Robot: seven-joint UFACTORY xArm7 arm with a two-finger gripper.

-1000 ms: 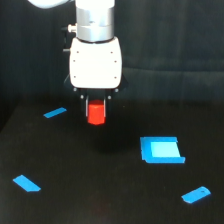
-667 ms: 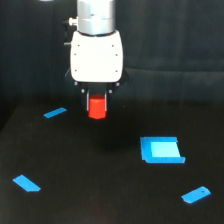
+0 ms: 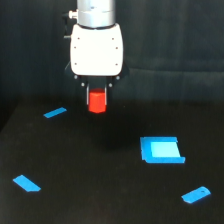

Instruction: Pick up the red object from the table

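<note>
So the biggest thing here is the broad matte black table (image 3: pixel 100 190), plain and dark, running back to a dark curtain-like backdrop (image 3: pixel 175 50). Above it hangs the white boxy arm head with its silver-grey cylinder on top (image 3: pixel 96 47), pointing straight down.

Under that is the gripper (image 3: pixel 97 101), its dark fingers narrowed right onto the small stubby red-orange block (image 3: pixel 97 101), gripping it on both sides. The block sits upright between them and looks clear of the table, hanging in the air with a faint dark shadow patch below it on the surface.

Then the blue stuff on the table. A light blue square tray-like piece (image 3: pixel 161 149) lies toward the exterior view's right, well apart from the block. Smaller ones: a flat blue strip (image 3: pixel 27 183) near the front at the exterior view's left, a rounded blue piece (image 3: pixel 196 194) at the front right, and a thin blue sliver (image 3: pixel 55 112) just left of the gripper, further back.
</note>
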